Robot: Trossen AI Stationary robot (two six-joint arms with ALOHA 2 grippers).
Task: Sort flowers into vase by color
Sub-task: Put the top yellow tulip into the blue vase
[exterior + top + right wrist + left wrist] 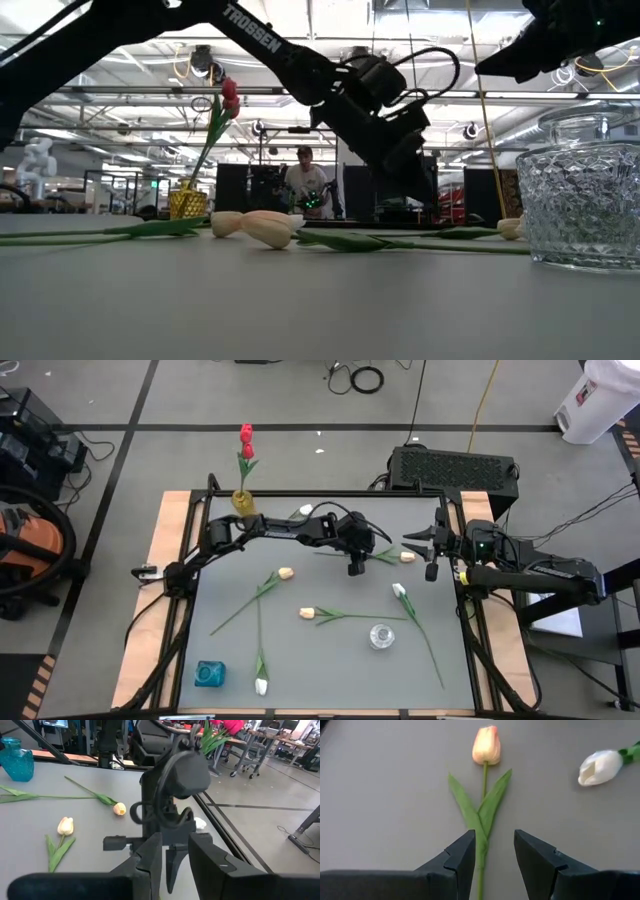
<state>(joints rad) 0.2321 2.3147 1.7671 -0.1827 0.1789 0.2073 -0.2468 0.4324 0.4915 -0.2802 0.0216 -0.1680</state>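
My left gripper [356, 567] is open and points down over a cream-peach tulip [398, 556] that lies flat on the grey table, right of centre at the back. In the left wrist view the fingers [465, 857] stand on either side of its green stem [483, 827], below the leaves, with the bud [485, 744] ahead. I cannot see them touching it. My right gripper [422, 553] is open and empty, hovering just right of that tulip's bud. Red tulips [246, 440] stand in a yellow vase [243, 501] at the far edge.
Loose tulips lie on the table: three cream ones [285, 573], two white ones [399, 590] and a white one [262, 685] near the front. A clear glass vase [381, 636] and a blue vase [209, 674] stand near the front.
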